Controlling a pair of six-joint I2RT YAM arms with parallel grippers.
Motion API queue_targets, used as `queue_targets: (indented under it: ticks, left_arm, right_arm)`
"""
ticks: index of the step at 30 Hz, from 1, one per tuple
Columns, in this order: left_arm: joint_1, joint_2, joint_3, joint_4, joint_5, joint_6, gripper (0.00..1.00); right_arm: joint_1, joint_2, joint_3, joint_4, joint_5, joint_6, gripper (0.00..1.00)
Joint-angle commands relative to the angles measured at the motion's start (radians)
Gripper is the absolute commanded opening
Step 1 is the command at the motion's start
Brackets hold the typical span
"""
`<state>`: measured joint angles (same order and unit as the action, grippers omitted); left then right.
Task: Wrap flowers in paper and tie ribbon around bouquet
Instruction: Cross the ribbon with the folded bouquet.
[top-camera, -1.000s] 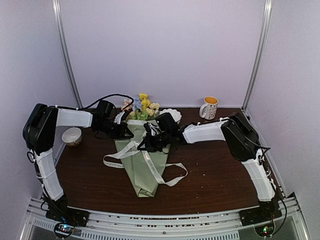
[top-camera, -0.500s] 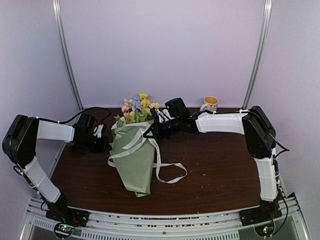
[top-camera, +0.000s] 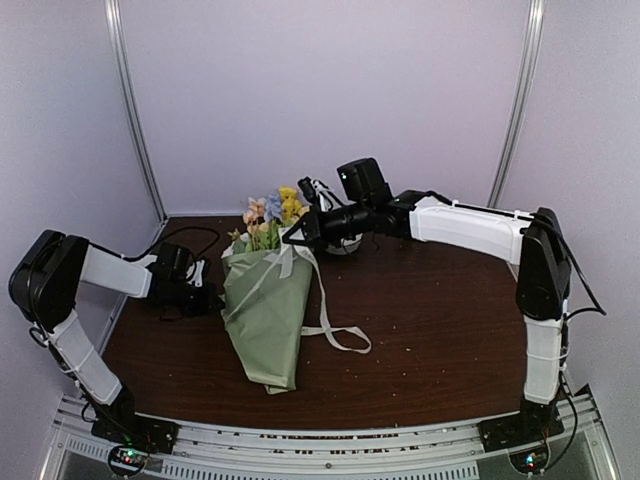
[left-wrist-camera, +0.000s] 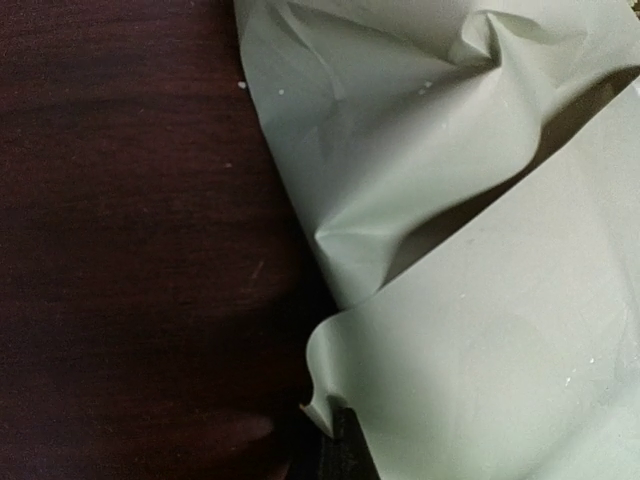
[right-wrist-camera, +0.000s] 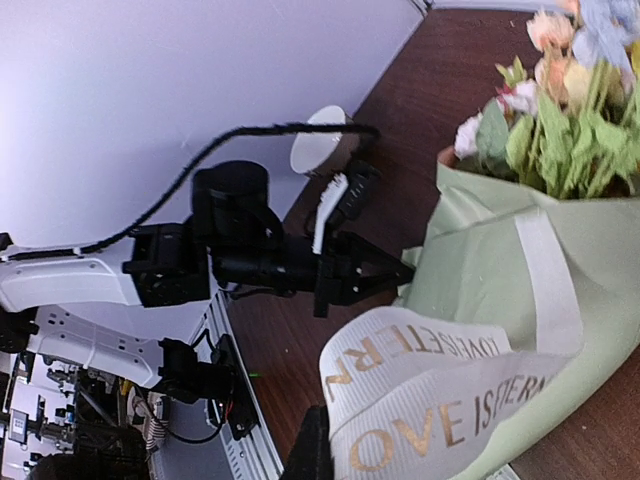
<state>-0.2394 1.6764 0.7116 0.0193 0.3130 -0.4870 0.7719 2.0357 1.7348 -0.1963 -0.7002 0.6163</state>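
Both tools are clamped: paper (left-wrist-camera: 480, 330) is pinched by the left tool (right-wrist-camera: 398, 271), apparently steadying the bouquet (top-camera: 265, 320) on the tabletop (top-camera: 430, 320), while ribbon (right-wrist-camera: 420, 390) is held up by the right tool (top-camera: 293, 237), probably for tightening.

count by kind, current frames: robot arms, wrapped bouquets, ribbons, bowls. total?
robot arms: 2 (left arm, right arm)
bouquet: 1
ribbon: 1
bowls: 2, one seen only in the right wrist view
total: 6
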Motion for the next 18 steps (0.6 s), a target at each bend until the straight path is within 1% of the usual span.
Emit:
queue_targets:
  ticks: [1, 5, 10, 13, 15, 18]
  left_arm:
    - [0.002, 0.056, -0.039, -0.02, -0.042, -0.006, 0.0]
    - [0.002, 0.063, -0.04, -0.023, -0.046, 0.002, 0.0]
    - [0.002, 0.077, -0.05, -0.011, -0.042, 0.0, 0.0]
    - [0.002, 0.082, -0.059, 0.0, -0.041, -0.004, 0.0]
    - [0.002, 0.087, -0.061, 0.004, -0.04, -0.005, 0.0]
    - [0.002, 0.092, -0.065, 0.006, -0.039, -0.006, 0.0]
  right_arm:
    - [-0.008, -0.088, 0.148, -0.123, 0.018, -0.083, 0.0]
    - [-0.007, -0.101, 0.253, -0.181, 0.015, -0.097, 0.0]
    - [0.0, -0.095, 0.423, -0.241, 0.012, -0.118, 0.0]
    - [0.008, -0.09, 0.47, -0.206, 0.006, -0.093, 0.0]
    - [0.017, -0.08, 0.471, -0.156, 0.007, -0.064, 0.0]
    - [0.029, -0.024, 0.48, -0.077, 0.015, 0.012, 0.0]
